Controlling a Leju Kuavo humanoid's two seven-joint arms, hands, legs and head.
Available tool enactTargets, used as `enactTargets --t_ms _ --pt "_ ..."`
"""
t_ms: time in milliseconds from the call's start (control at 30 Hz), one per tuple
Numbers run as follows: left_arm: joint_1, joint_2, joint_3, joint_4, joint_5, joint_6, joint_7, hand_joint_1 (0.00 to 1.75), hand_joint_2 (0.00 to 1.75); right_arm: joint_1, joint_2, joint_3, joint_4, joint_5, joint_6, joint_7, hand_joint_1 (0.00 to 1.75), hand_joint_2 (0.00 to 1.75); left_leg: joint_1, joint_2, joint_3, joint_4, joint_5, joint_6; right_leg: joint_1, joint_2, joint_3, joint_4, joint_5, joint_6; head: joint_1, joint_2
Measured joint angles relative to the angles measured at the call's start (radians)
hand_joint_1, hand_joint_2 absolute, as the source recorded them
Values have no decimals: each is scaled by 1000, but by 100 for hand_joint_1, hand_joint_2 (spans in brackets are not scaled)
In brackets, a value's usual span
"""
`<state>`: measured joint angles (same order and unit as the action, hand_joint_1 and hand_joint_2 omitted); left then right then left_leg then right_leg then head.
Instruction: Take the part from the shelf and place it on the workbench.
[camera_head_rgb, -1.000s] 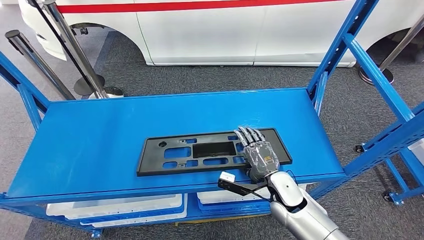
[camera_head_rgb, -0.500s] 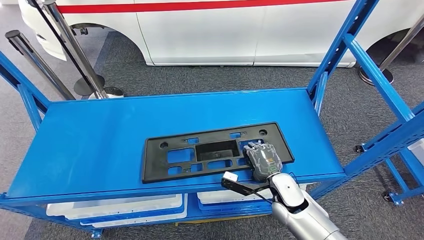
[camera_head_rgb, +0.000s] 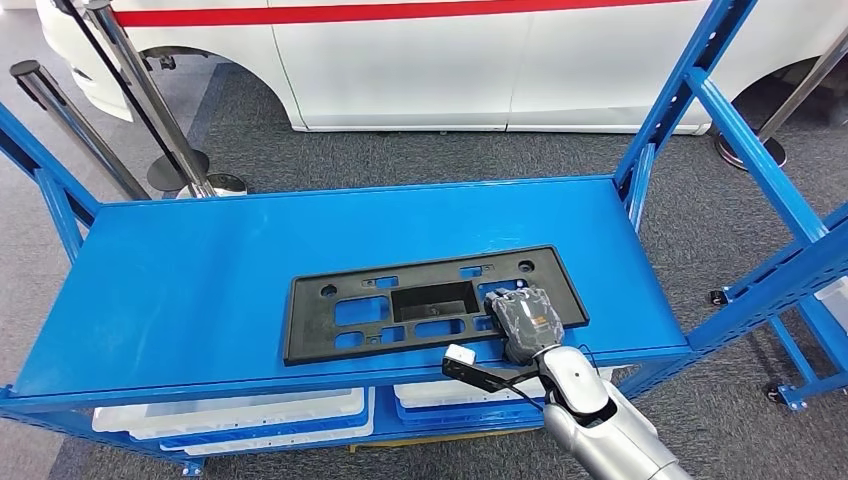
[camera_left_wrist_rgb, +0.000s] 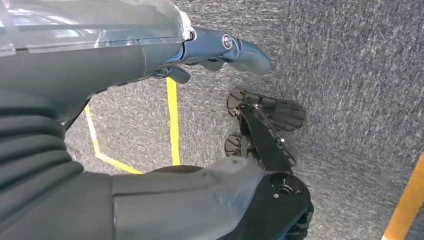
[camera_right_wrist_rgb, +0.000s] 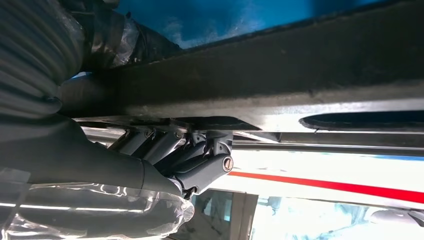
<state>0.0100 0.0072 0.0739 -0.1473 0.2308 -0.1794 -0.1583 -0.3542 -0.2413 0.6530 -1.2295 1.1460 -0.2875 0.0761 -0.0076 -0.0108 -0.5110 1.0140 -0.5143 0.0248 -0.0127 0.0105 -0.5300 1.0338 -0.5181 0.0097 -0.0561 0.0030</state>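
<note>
Grey carpet and a white car (camera_head_rgb: 400, 60) sit behind your blue shelf (camera_head_rgb: 200, 280). On that shelf's top deck, toward its near edge, lies the black part (camera_head_rgb: 340, 315). Your right hand (camera_head_rgb: 522, 318) has its fingers curled over the part's right end, gripping it. Your left hand (camera_left_wrist_rgb: 150, 50) hangs over the carpet, fingers apart, holding nothing.

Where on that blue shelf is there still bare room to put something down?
The blue shelf is bare left of the black part, and in a broad band behind it up to the back edge. The front right is crowded: the right hand grips the part's right end there.
</note>
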Motion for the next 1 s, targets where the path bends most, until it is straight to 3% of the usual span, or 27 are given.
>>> enactTargets --t_ms 200,467,633,733,800,867,933,967,1000 --pt "0 0 5 0 4 3 13 0 175 1 3 -5 -2 0 -6 -8 175 175 0 0 0 0 0 0 0 0 0 0 0 0 0 0" --pt "1 0 15 0 -2 12 5 0 175 45 4 -19 -52 103 -155 -25 175 175 -1 0 -2 2 0 0 -1 0 -2 -1 0 0 0 0" --pt "2 0 15 0 -10 14 9 0 175 66 3 -21 -103 143 -186 -43 175 175 -4 0 -4 5 -1 1 -6 -1 -2 -2 1 2 0 0" --pt "2 1 15 0 -13 14 10 0 175 72 1 -21 -135 148 -192 -50 175 175 -7 0 -5 7 2 5 -9 0 -3 -3 6 7 0 0" --pt "2 1 15 0 -14 16 11 0 175 75 -3 -21 -157 147 -195 -56 175 175 -2 2 -4 -3 12 14 -8 0 -5 2 1 13 0 0" --pt "1 1 15 0 -15 18 11 0 175 77 -10 -22 -179 139 -195 -65 175 175 5 6 -6 -13 22 23 -6 -3 -32 60 -44 15 0 0" --pt "1 1 15 0 -16 21 11 0 175 81 -16 -22 -201 127 -194 -75 175 175 5 10 -14 -11 25 27 -7 -4 -91 190 -111 17 0 0" --pt "2 1 15 0 -16 23 11 0 175 85 -20 -22 -212 120 -192 -78 175 175 5 11 -18 -8 26 27 -8 -5 -120 250 -130 18 0 0" --pt "2 1 15 0 -16 24 11 0 175 89 -22 -22 -222 112 -186 -80 175 175 5 11 -21 -5 26 27 -9 -5 -134 280 -128 19 0 0"
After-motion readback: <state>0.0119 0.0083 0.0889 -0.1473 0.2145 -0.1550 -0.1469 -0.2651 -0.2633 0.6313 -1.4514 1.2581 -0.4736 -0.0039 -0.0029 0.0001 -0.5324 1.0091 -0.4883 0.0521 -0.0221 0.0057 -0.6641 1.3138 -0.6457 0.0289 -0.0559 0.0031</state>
